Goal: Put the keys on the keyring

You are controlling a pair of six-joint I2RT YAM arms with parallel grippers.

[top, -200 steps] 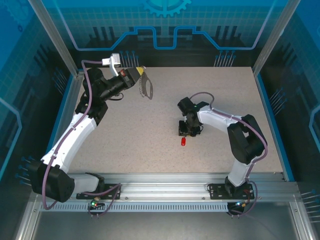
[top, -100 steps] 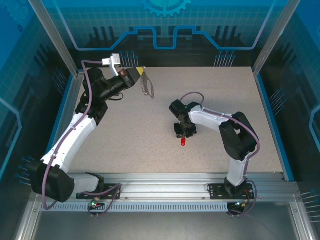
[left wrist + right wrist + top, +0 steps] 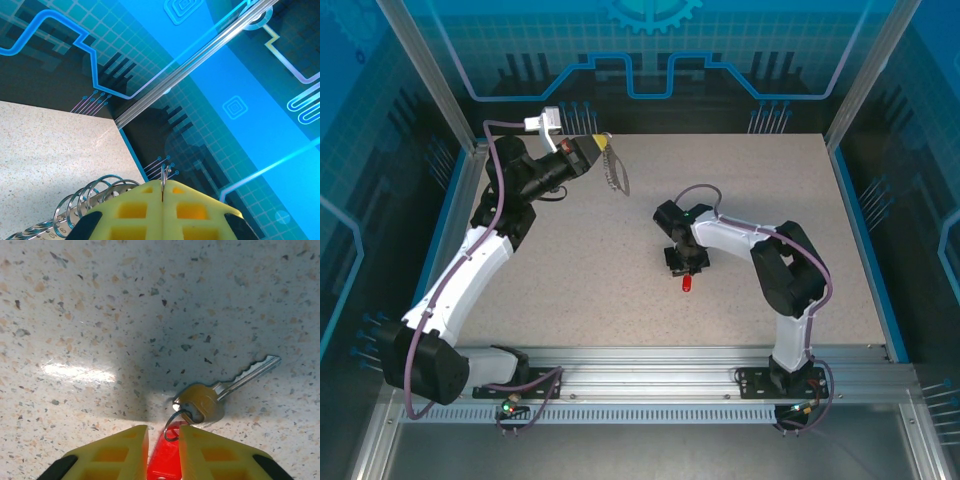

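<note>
The keyring (image 3: 615,176), a dark loop with silvery rings (image 3: 82,200), hangs at the back left above the table. My left gripper (image 3: 597,149) is shut on one thin metal ring of it (image 3: 163,179), and its yellow fingers (image 3: 135,212) are pressed together. The keys lie on the table: a red plastic head (image 3: 166,455) (image 3: 688,283), a small wire ring (image 3: 174,424) and a brass-headed key (image 3: 205,402) with a silver blade. My right gripper (image 3: 163,442) (image 3: 685,262) is down at the table, jaws narrowly apart, the red head between its fingers (image 3: 125,450).
The speckled table (image 3: 760,180) stretches wide to the right and back of the keys. Blue enclosure walls (image 3: 880,150) and a metal post (image 3: 200,60) border it. The base rail (image 3: 660,375) runs along the near edge.
My right gripper has stayed over the keys and turned a little. The red head has stayed in place. The hanging keyring has swung slightly in the left gripper.
</note>
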